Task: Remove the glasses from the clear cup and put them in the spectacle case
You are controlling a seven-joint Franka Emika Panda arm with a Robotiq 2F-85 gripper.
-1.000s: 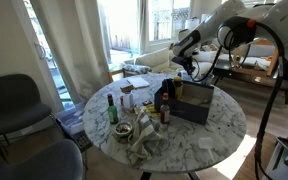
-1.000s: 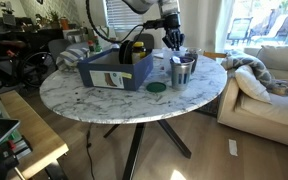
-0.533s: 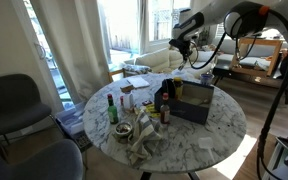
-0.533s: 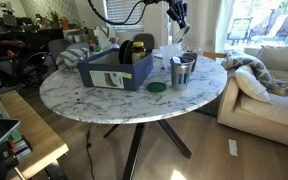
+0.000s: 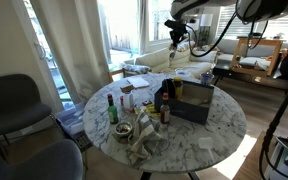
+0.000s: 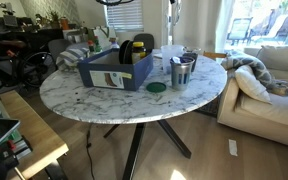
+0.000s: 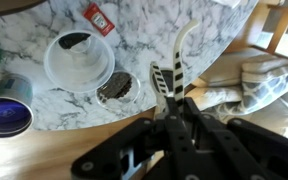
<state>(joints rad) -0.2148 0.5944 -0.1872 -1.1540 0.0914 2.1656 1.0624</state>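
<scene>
So the gripper has shot up well clear of the table in the last second, clamped on the glasses. In the wrist view the cup sits at its 10 o'clock with something dark in it. Pulling them out looks done. The case is next, but it can't be spotted.

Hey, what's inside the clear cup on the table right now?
In the wrist view, the clear cup holds something dark; the glasses hang in the claw above it. The dark thing is unidentifiable.
</scene>
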